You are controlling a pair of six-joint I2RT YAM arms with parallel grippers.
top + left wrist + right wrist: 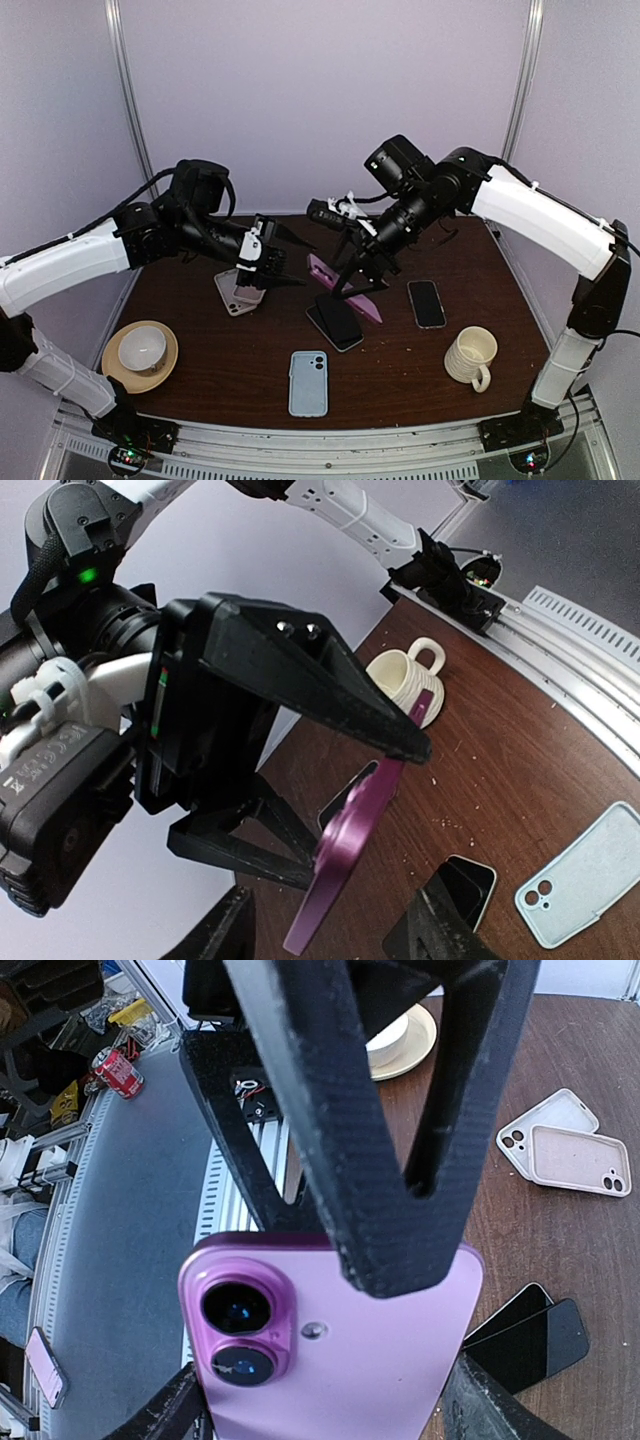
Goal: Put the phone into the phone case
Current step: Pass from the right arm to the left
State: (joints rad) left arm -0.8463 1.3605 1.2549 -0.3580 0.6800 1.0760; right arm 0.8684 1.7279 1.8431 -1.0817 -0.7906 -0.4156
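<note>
A black finger (pixel 340 1140) of the left tool (pixel 352 285) is closest in the right wrist view. It is in front of the back of the purple phone (pixel 340 1350), next to the phone's two round camera eyes. The right tool holds this phone by its long edges, tilted, up in the air over the middle of the brown surface (pixel 220 380).

The left tool (pixel 293 264) is just beside the phone's left end. Its fingers stand apart, and I cannot tell if they touch the phone.

Right under the purple phone, a dark phone (pixel 335 322) lies flat. A black phone (pixel 427 303) lies to its right, and a cream mug (pixel 470 357) stands nearer the front. A light blue case (pixel 308 383) lies by the front edge. Two pale cases (pixel 238 292) lie partly on top of each other under the left tool. A white bowl (pixel 142 348) sits on a tan saucer (pixel 112 372) at the front left.
</note>
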